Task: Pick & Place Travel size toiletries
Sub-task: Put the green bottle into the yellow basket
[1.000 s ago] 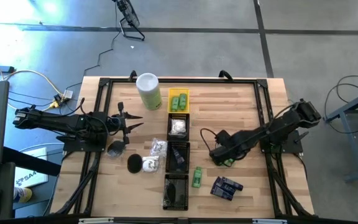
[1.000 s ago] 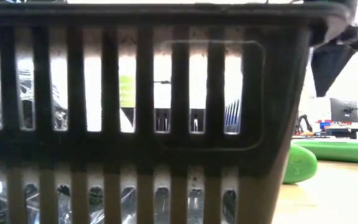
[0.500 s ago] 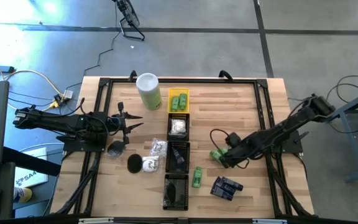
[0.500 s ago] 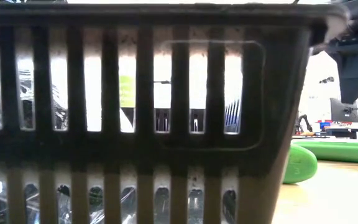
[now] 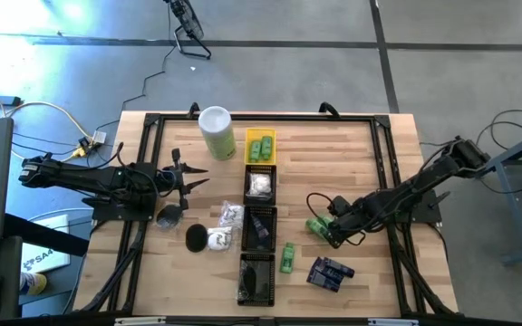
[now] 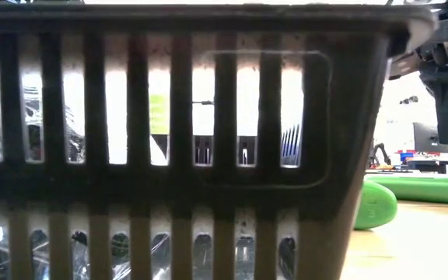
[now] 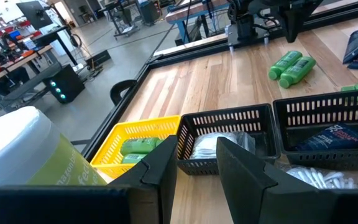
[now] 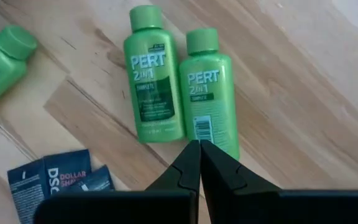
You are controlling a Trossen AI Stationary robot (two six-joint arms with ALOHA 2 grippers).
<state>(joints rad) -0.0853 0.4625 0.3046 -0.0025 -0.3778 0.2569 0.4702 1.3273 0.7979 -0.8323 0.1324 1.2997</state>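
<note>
**A:** Wood table (image 5: 352, 154) on a grey concrete floor, black frame round it. Anyone spot the target?

**B:** Two green bottles (image 8: 179, 87) lying side by side and touching, centre-right of the high view at (image 5: 316, 225), caps pointing away from the right wrist camera. A third bottle (image 5: 287, 257) sits lower, near the middle, and dark packets (image 5: 330, 273) lie lower right of it.

**A:** And the right gripper (image 8: 199, 163)?

**B:** Right over the pair, fingers pressed together with nothing between them, tips above the base of one bottle. It'd need to spread before any grab.

**A:** How do they handle?

**B:** My guess: light, stiff plastic, glossy so a bit slippery, and round enough to roll. I'd pinch across the flat label sides mid-body, not the cap. Since they touch, one finger has to wedge between them or it nudges both.

**A:** Rest of the table?

**B:** A column of trays (image 5: 259, 222) down the middle, the yellow one (image 5: 259, 148) on top already holding green bottles. Canister (image 5: 217, 133) beside it, upper centre. Left gripper (image 5: 191, 177) waits at mid-left, fingers apart, empty.
</note>
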